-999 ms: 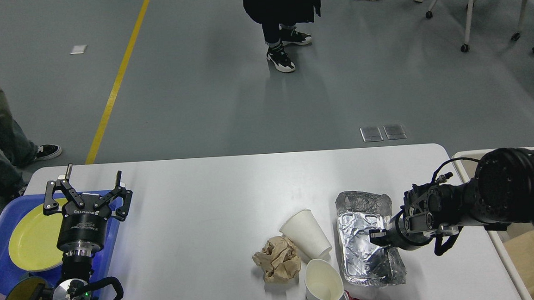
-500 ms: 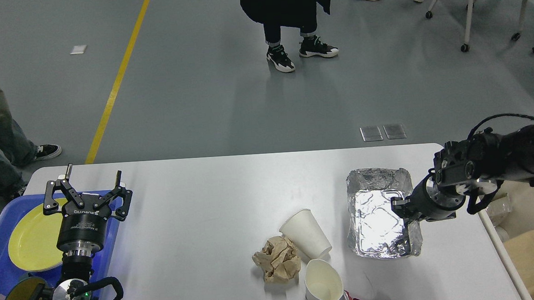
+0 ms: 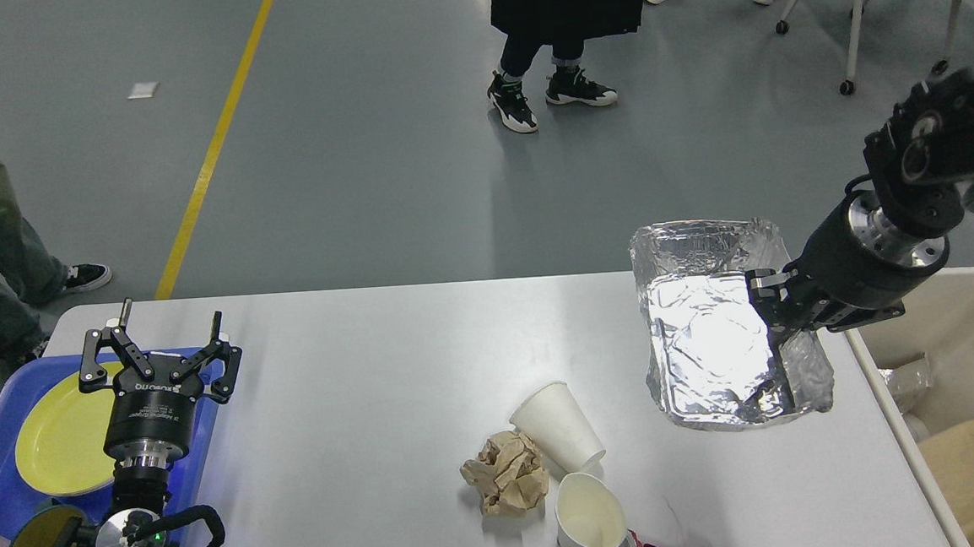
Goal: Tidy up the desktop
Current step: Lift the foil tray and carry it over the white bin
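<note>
Both arms are done in matte black, pretty standard stuff. On the left gripper (image 3: 160,342) a linkage-style build is seen, two skinny black fingers hung off pivoting bars, with small pale pads at the tips. White lettering is printed across its black cylindrical body. Below that, a silver metal ring is fitted at the wrist, a looped black cable is routed beside it, and a tiny green light is lit. The right gripper (image 3: 772,307) is mounted on a fat black cylinder with a silver collar.
</note>
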